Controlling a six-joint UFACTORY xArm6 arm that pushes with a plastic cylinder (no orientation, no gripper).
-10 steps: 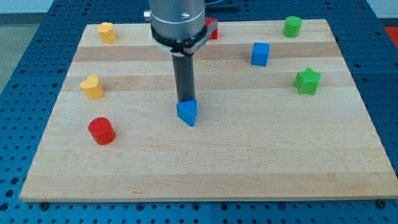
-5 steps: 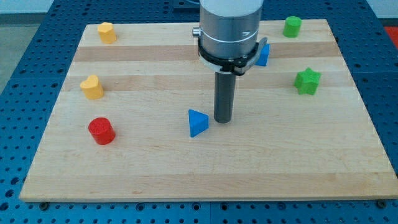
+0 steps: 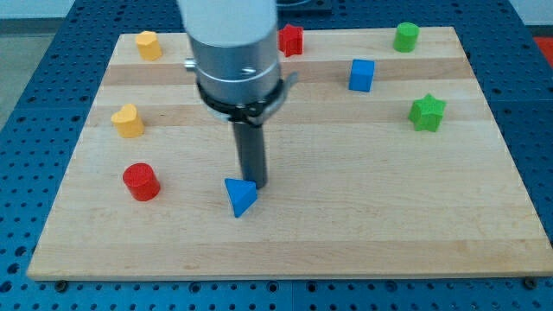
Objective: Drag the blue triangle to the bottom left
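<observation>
The blue triangle (image 3: 240,197) lies on the wooden board (image 3: 346,225), left of centre and toward the view's bottom. My tip (image 3: 252,184) stands just above and to the right of it, touching or almost touching its upper right edge. The arm's grey body hangs over the board's upper middle.
A red cylinder (image 3: 141,182) sits left of the triangle. A yellow heart (image 3: 128,121) and another yellow block (image 3: 149,44) are at the left. A red block (image 3: 291,40), a blue cube (image 3: 362,75), a green cylinder (image 3: 406,36) and a green star (image 3: 426,112) lie above and right.
My tip swung right around the blue triangle, then came back left and down. The triangle slid down and left, from the board's centre toward the bottom left.
</observation>
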